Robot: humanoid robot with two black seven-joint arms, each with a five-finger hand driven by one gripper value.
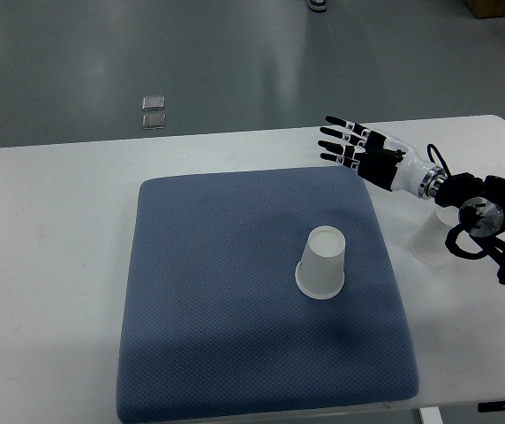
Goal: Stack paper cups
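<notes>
A white paper cup [322,262] stands upside down on the blue mat [217,300], right of its middle. A second paper cup [431,240] stands on the white table to the right of the mat, partly hidden under my right forearm. My right hand [345,142] hovers over the mat's far right corner with its fingers spread, holding nothing. It is well apart from both cups. The left arm does not show.
The white table [49,265] carries the mat; bare tabletop lies to the left and behind. Two small shiny squares [154,111] lie on the grey floor beyond the table's far edge.
</notes>
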